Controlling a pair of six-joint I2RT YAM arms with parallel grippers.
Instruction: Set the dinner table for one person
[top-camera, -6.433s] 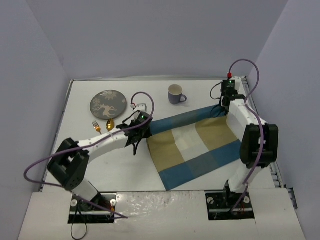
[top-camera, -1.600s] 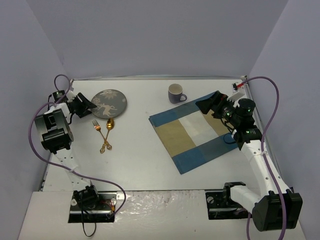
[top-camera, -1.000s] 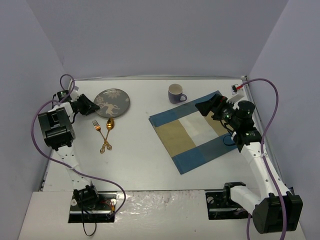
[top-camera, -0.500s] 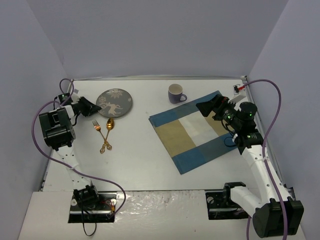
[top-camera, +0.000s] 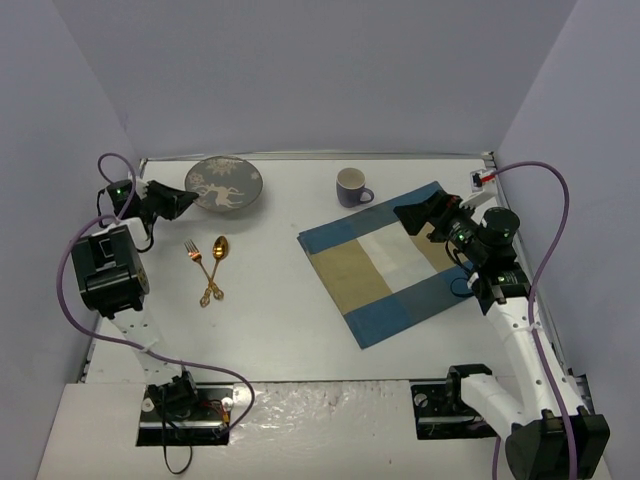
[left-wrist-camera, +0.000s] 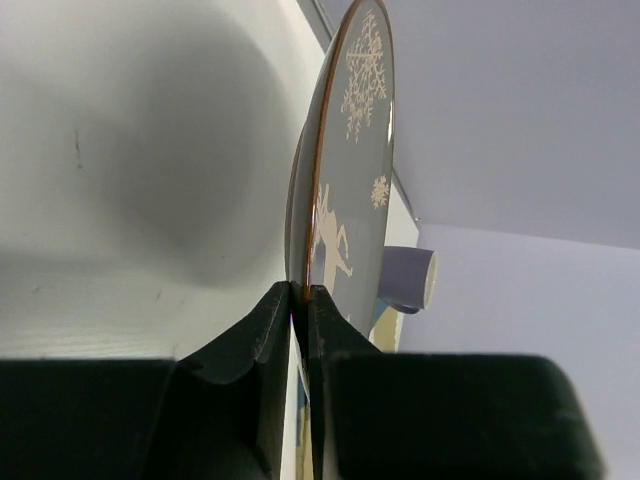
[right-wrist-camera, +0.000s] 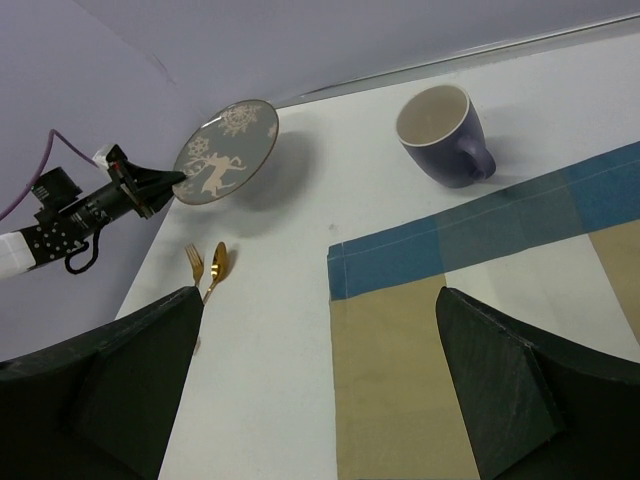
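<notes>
The white tabletop of the dinner table fills the booth from the arm bases to the back wall, its setting half laid; the blue-and-beige checked placemat lies spread flat right of centre, turned at an angle, where seconds earlier both grippers still held its far edge. The grey patterned plate, which a second ago lay flat at the far left, now hangs tilted above the surface, its shadow beneath it in the right wrist view. The left gripper, its jaws drawn together over the last second, pinches the plate's gold-edged rim, seen edge-on in the left wrist view. The gold fork and gold spoon lie side by side nearer than the plate, untouched, their handles meeting at the near end; the purple mug stands upright just beyond the placemat's far edge. The right gripper hovers over the placemat's far right corner, jaws spread wide and holding nothing. The lift suggests that placing the plate has begun; a carry across to the placemat is the likely next move, with cutlery and mug to follow. A thin pinch on the rim of a tilted plate could slip, so the carry calls for a slow, steady move.
</notes>
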